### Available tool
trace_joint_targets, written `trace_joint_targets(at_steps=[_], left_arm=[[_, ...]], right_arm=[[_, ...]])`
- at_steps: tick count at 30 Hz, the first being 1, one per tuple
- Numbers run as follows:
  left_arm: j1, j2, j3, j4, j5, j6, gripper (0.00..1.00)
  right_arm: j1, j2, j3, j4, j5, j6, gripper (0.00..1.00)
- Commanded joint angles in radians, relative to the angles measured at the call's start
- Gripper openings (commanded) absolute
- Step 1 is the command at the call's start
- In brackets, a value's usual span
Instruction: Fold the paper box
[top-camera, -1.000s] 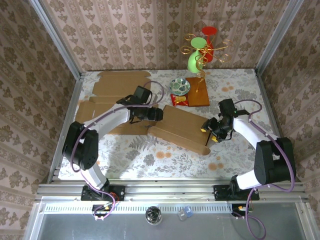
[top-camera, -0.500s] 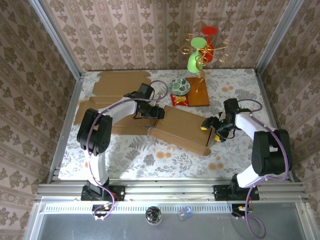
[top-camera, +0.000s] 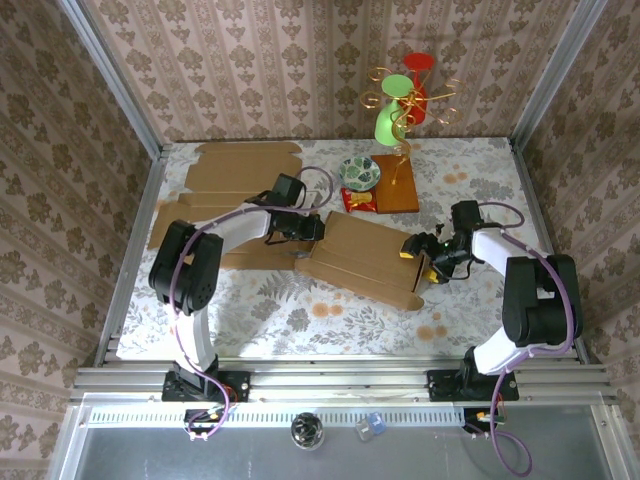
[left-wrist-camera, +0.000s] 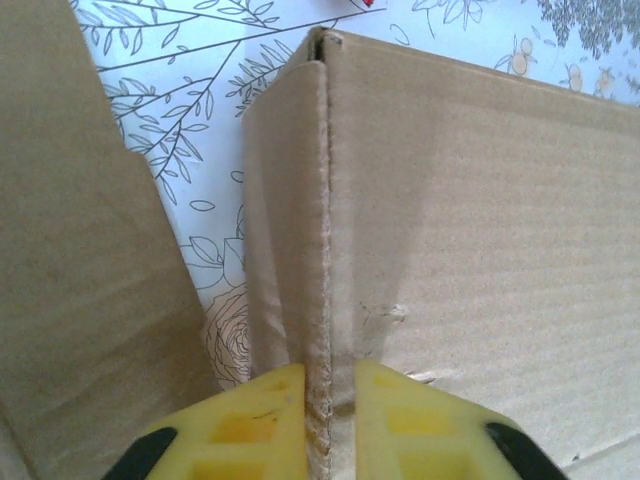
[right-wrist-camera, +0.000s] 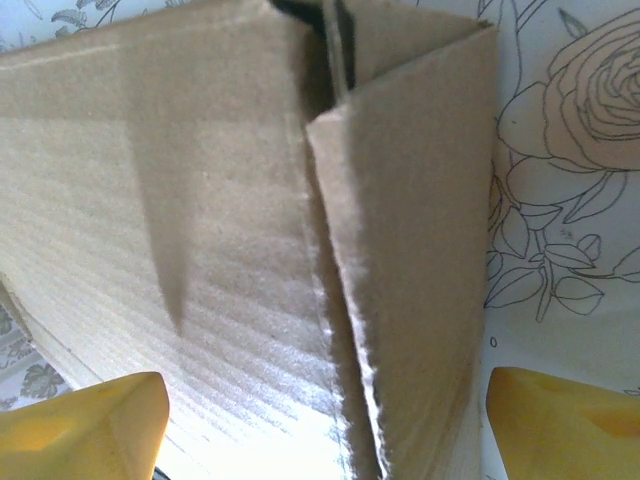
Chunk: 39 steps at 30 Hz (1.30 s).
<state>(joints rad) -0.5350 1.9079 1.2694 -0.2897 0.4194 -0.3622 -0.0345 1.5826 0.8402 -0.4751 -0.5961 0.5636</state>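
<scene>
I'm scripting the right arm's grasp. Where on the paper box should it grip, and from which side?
Likely the raised end flap at the paper box's right end, from the right: its thin edge stands between the right gripper's open jaws.

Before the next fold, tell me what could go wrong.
1. The left jaws pinch only a creased corner of the box; a hard pull might tear it or let it slip.
2. The right jaws stand wide open around the end flap, gripping nothing, so it may spring back.
3. The bowl sits just beyond the box; a swing could knock it.
</scene>
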Motion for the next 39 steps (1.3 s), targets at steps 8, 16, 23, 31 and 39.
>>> trace_joint_targets(at_steps=[8,16,23,31,39], left_arm=[[0.037,-0.015,-0.085,0.016,-0.019,-0.029,0.03],[0.072,-0.013,-0.134,0.071,0.013,-0.040,0.01],[0.072,0.014,-0.149,0.078,0.007,-0.035,0.00],[0.072,0.021,-0.173,0.113,0.001,-0.055,0.01],[0.072,0.004,-0.157,0.123,0.012,-0.074,0.06]], right_arm=[[-0.033,0.009,-0.020,0.062,-0.093,-0.060,0.89],[-0.032,-0.042,-0.079,0.147,-0.163,-0.033,0.90],[-0.027,-0.035,-0.109,0.265,-0.229,0.011,0.90],[0.054,-0.059,-0.089,0.367,-0.261,0.113,0.85],[0.073,-0.117,-0.060,0.399,-0.238,0.262,0.71]])
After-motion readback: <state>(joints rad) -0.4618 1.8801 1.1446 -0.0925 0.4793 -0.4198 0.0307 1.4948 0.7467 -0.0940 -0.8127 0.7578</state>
